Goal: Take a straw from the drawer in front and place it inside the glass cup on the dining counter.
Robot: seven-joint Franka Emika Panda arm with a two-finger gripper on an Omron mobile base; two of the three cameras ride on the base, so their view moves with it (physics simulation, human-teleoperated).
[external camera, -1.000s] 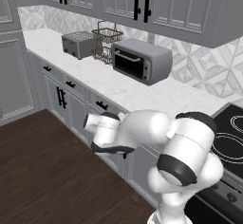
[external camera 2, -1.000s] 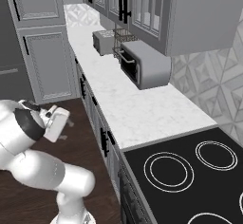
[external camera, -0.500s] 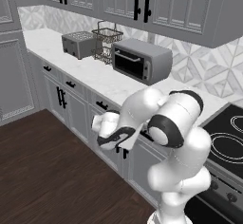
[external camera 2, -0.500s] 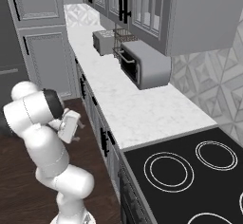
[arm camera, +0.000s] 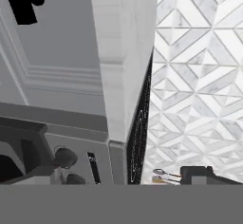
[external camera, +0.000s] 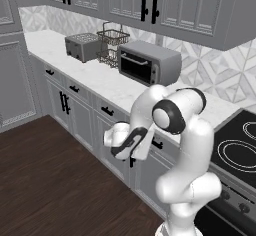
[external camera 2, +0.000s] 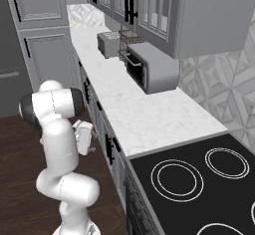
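jaws (external camera: 131,161) low by the closed drawer (external camera: 162,147) front — spread can't be told.

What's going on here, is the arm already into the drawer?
Not yet. The white arm is bent low in front of the grey cabinets, its gripper down at the drawer fronts under the marble worktop. The drawers look closed, and the gripper's state cannot be told. On the worktop stand a toaster, a wire basket and a toaster oven, with the stove beside them.
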